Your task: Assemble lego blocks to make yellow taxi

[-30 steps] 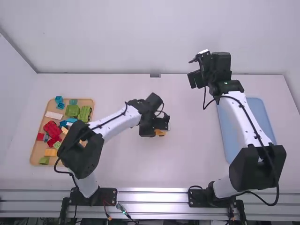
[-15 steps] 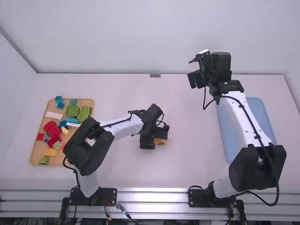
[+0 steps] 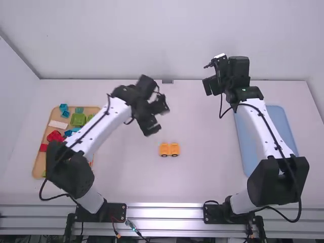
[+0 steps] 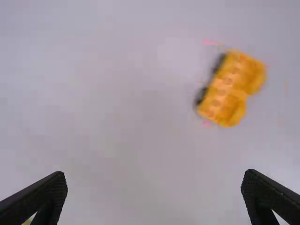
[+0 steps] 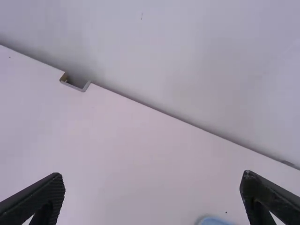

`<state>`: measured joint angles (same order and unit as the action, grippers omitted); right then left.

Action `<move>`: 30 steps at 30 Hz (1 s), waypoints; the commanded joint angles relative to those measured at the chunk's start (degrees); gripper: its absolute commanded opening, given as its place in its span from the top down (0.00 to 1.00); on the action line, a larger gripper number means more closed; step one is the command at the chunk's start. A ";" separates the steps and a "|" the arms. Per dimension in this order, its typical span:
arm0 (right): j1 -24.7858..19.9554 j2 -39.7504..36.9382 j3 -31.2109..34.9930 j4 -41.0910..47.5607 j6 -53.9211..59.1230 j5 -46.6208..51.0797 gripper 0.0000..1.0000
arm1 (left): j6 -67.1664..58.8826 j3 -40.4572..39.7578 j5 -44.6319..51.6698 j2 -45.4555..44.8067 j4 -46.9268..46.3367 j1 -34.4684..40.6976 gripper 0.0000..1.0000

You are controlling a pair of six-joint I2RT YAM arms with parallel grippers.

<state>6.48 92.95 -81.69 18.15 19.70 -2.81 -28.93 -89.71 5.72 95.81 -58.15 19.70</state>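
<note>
An orange-yellow block vehicle base with dark wheels (image 3: 169, 150) stands near the middle of the table; the left wrist view shows the same vehicle base (image 4: 229, 89). My left gripper (image 3: 158, 121) is above the table, beyond the vehicle base and slightly to its left. In its wrist view the left gripper (image 4: 154, 197) is open, with nothing between its fingers. My right gripper (image 3: 208, 76) is raised near the table's far edge, right of the middle. The right wrist view shows the right gripper (image 5: 152, 197) open and holding nothing.
A wooden tray (image 3: 38, 164) with several red, green, blue and yellow blocks lies at the left, partly under the left arm. A blue tray (image 3: 276, 129) lies at the right beside the right arm. A wall rises behind the table's far edge.
My left gripper has left the vehicle base and moved away from the camera and to the left, uncovering it. The right arm has kept still.
</note>
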 commanded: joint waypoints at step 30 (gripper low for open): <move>0.50 -0.26 -2.14 -4.24 -0.15 -0.15 0.01 | 11.34 34.82 -14.25 -1.09 20.04 -41.18 0.00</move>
<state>6.52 92.95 -81.69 14.06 19.70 -2.81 -16.49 -56.21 -9.67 94.61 -38.28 -18.39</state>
